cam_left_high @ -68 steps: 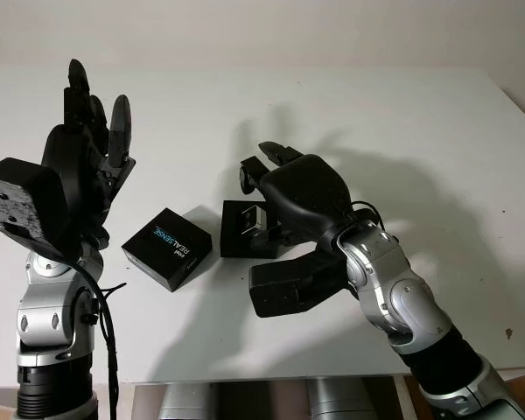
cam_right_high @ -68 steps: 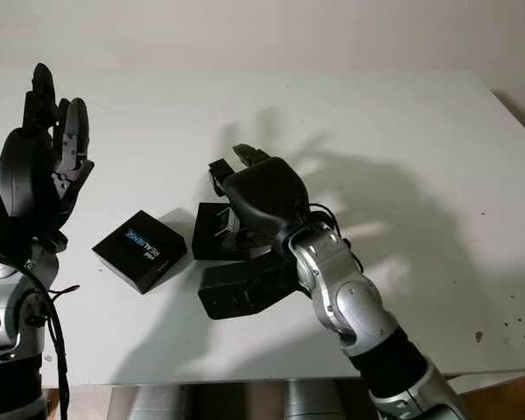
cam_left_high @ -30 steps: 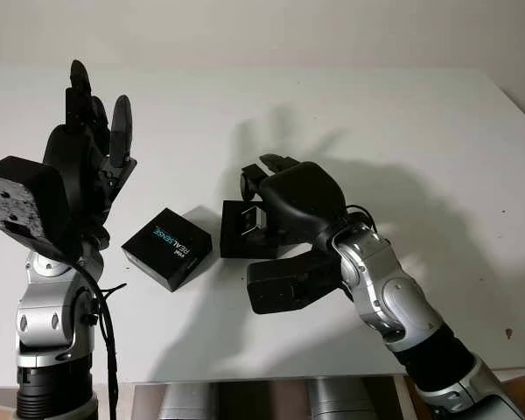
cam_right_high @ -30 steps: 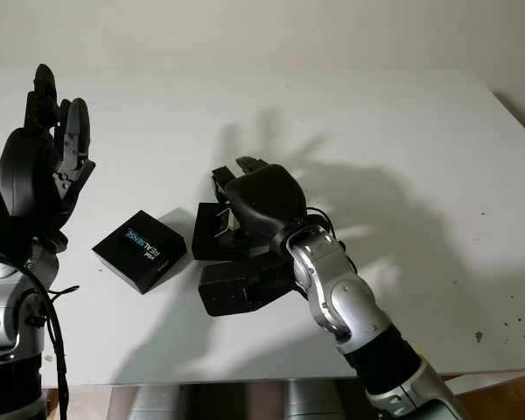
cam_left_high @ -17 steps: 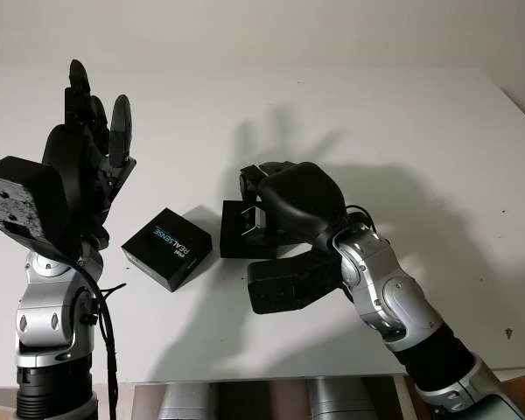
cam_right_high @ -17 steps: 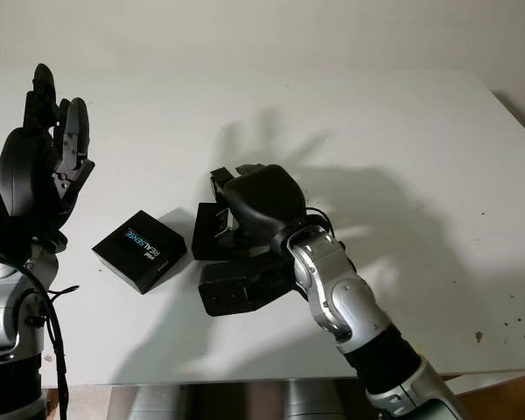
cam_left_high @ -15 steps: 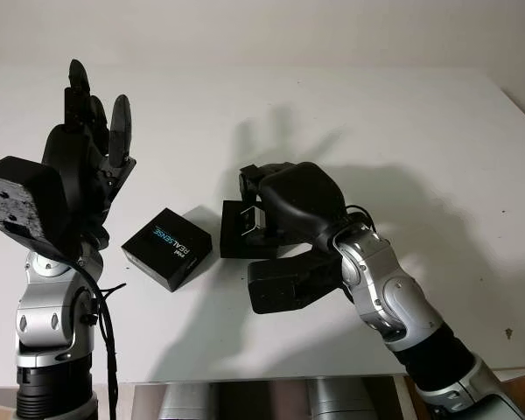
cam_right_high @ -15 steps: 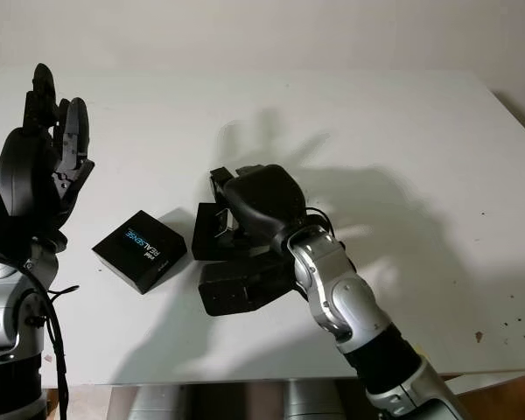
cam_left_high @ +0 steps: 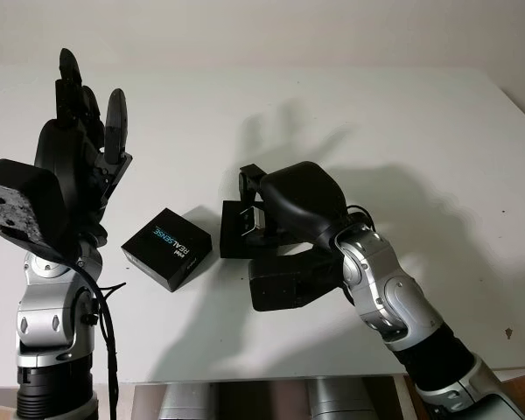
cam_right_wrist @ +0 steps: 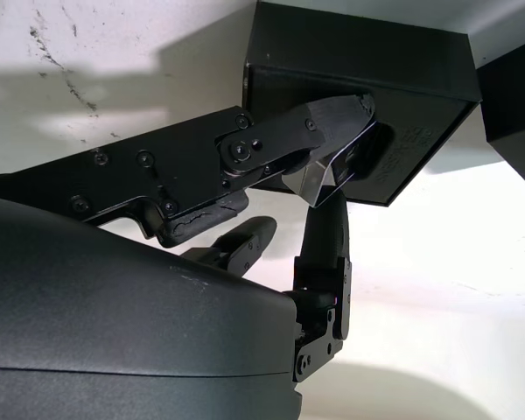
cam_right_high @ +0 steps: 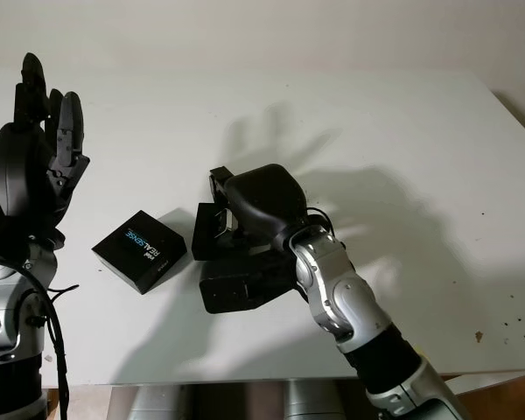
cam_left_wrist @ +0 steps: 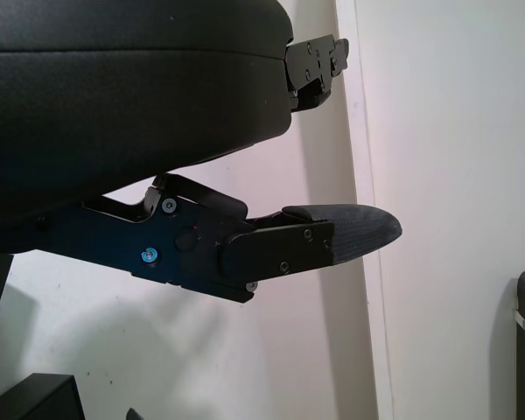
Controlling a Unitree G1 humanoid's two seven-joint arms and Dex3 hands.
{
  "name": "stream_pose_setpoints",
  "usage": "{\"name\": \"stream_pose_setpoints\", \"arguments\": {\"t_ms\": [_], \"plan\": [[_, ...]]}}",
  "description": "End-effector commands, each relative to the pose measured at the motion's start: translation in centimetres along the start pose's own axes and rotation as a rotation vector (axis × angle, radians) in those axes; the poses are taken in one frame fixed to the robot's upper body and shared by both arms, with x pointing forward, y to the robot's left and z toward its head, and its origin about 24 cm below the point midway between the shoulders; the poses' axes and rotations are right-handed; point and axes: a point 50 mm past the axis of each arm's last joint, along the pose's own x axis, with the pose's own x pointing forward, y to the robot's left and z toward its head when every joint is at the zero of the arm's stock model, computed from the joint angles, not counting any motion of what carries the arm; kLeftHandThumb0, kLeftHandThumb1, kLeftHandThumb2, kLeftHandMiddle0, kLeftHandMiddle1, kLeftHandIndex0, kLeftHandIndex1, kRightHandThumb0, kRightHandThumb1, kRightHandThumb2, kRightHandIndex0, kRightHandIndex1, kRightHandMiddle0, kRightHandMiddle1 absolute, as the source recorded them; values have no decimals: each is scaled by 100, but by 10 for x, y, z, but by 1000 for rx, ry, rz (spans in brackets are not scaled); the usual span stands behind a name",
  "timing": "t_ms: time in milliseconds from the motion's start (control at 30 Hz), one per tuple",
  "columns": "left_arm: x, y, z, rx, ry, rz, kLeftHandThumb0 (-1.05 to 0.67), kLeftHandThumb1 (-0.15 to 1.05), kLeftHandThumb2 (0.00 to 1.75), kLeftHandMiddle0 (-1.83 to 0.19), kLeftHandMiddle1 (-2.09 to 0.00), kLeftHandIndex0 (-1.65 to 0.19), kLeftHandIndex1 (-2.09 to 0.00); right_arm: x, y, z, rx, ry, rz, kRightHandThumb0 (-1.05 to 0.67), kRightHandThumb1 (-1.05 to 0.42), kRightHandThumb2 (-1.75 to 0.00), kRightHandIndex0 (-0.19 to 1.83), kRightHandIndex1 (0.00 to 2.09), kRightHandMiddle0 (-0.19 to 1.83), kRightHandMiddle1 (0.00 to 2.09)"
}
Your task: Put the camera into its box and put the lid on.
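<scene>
- Our right hand (cam_left_high: 293, 206) sits right over the open box (cam_left_high: 239, 229), fingers curled on the silver camera (cam_right_wrist: 319, 179).
- Left hand (cam_left_high: 74, 166) is up, open, holding nothing.
- RealSense lid (cam_left_high: 167, 248) lies nearer it.

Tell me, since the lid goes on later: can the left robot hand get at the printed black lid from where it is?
Probably yes. The left robot hand is open and raised above the table's left side, and the lid lies just beside it with bare table around it. The right robot hand is busy at the box further right.
</scene>
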Motion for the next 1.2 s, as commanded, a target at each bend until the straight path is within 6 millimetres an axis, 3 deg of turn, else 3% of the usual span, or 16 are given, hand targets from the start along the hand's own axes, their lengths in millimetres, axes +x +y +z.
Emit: {"name": "stream_pose_setpoints", "arguments": {"t_ms": [0, 333, 767, 933, 1133, 1167], "plan": [[1, 0, 4, -2, -18, 1, -62, 105, 51, 19, 0, 19, 0, 2, 0, -4, 22, -5, -2, -40, -93, -5, 65, 17, 35, 152], [0, 1, 4, 0, -6, 5, -63, 105, 50, 19, 0, 19, 0, 7, -9, -15, 24, -15, -25, -36, -96, -6, 52, 9, 25, 173], [2, 1, 5, -4, -12, 4, -62, 105, 49, 19, 0, 19, 0, 1, -26, -15, 34, -53, -79, -34, -101, -6, 52, 7, 23, 187], [2, 1, 5, 2, -12, -1, -62, 105, 49, 19, 0, 19, 0, -3, -33, -14, 54, -67, -96, -34, -100, -5, 51, 6, 25, 167], [2, 1, 6, 8, -11, -4, -63, 105, 49, 19, 0, 19, 0, -5, -35, -12, 69, -78, -106, -35, -100, -5, 50, 5, 25, 163], [2, 1, 6, 10, -11, -3, -63, 105, 49, 19, 0, 19, 0, -5, -35, -12, 70, -78, -106, -35, -99, -5, 50, 5, 28, 154]]}}
